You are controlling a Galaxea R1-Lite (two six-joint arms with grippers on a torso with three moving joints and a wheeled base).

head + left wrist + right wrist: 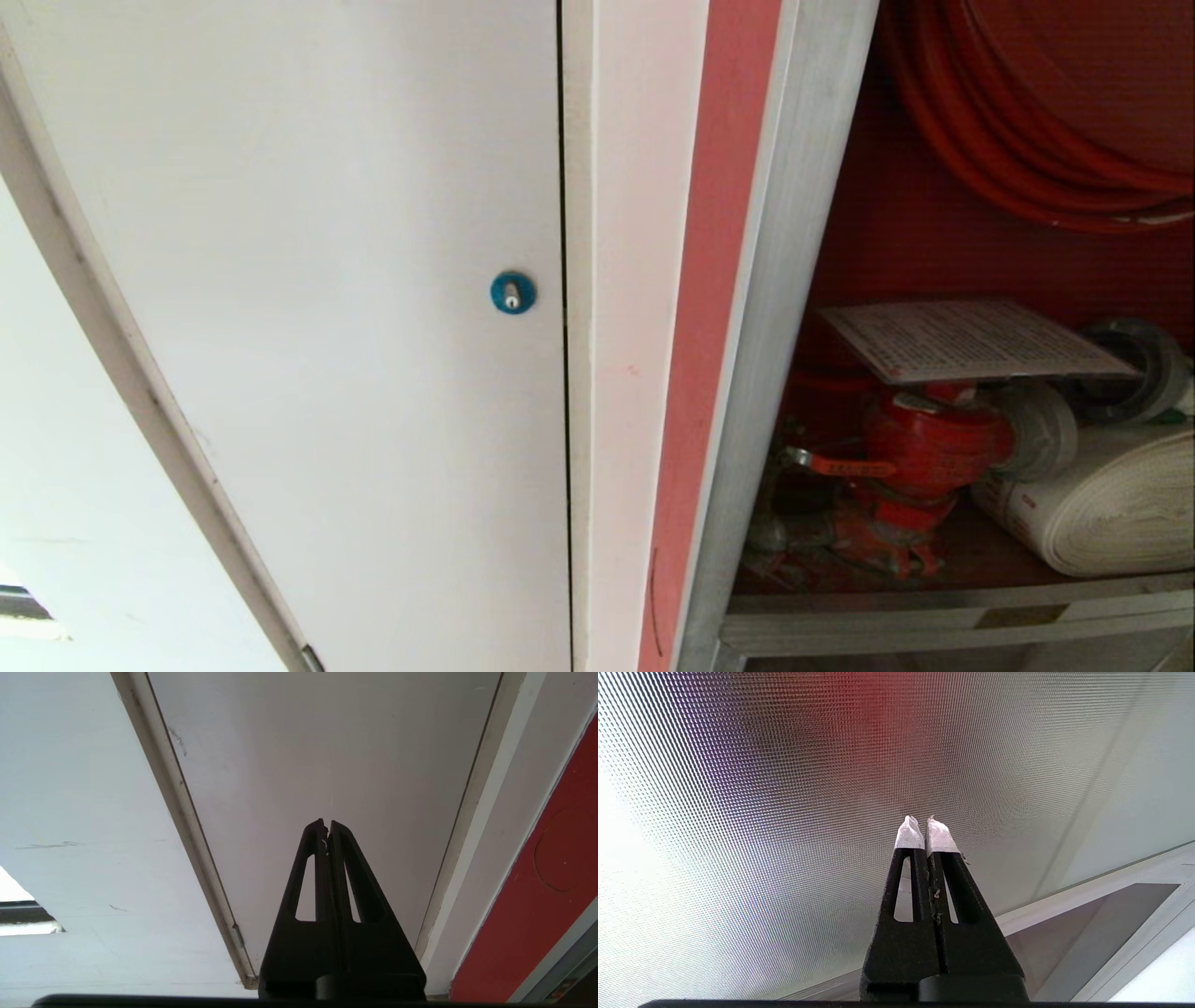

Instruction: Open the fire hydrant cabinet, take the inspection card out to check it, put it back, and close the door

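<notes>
- Up close, the left gripper appears only in its own wrist view: two black fingers pressed together at the tips, clenched on nothing, pointing at a plain white door.
- Likewise the right gripper appears only in its wrist view: white-padded tips closed against each other, empty, hovering in front of a dotted, frosted-looking glass panel with a red blur behind it. This may be the cabinet's door, but that cannot be confirmed.
- Neither arm appears in the head view.
- Further out, the head view shows the fire hydrant cabinet with its inside visible at the right: a silver frame with a red edge, a coiled red hose above, a red valve below and a rolled white hose beside it.
- The inspection card, a white printed sheet, lies flat on top of the valve, inside the cabinet.
- Judging progress: the cabinet looks open and the card sits inside, with both grippers empty. Whether the card awaits picking or is already returned cannot be told; closing the door certainly remains.
- Only the head view shows the card, the cabinet's contents and the white door's small blue round lock.
- Both the head view and the left wrist view show a red panel beside the white door's frame.
</notes>
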